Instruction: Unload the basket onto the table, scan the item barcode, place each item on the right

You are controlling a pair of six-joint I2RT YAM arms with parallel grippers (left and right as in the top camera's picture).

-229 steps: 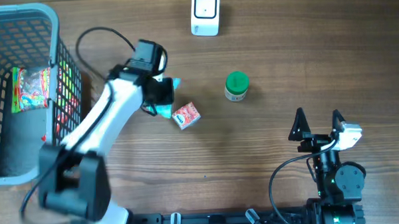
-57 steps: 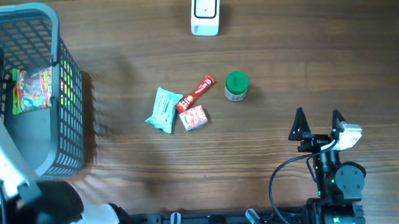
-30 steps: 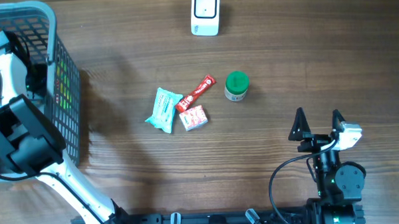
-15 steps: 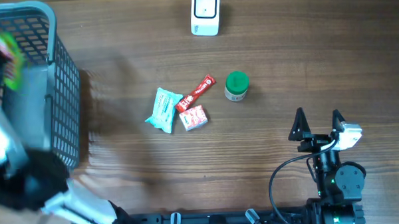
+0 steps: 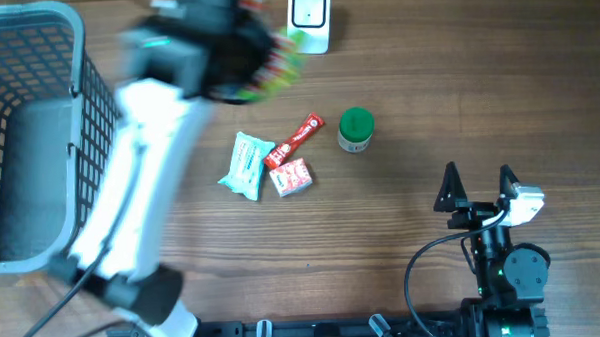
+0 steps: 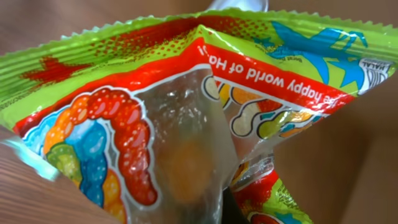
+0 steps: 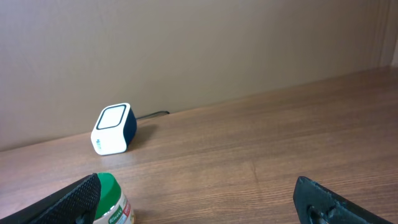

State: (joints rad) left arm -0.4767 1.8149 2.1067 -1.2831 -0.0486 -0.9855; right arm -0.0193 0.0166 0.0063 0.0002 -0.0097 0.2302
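A grey plastic mesh basket (image 5: 46, 57) sits at the wooden desk's (image 5: 497, 82) left end, and a white box scanner (image 5: 308, 18) at its far edge. Mid-desk, a teal wipes packet (image 5: 246, 164), a red stick wrapper (image 5: 296, 139) and a red-and-white sachet (image 5: 291, 177) cluster together, with a green-lidded jar (image 5: 356, 129) just to their right. The blurred green gummy-candy bag (image 5: 276, 64) seems to be just left of the scanner.

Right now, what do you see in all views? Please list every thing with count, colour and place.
candy bag: 1, green and red, held beside the scanner
scanner: 1, white, far edge
jar: 1, green lid, centre
packet: 1, pale teal, left of centre
stick: 1, red, between packet and jar
small pack: 1, red and white, beside packet
basket: 1, grey, left end
table: 1, brown wood
left gripper: 1, shut on candy bag
right gripper: 1, black, open, near right
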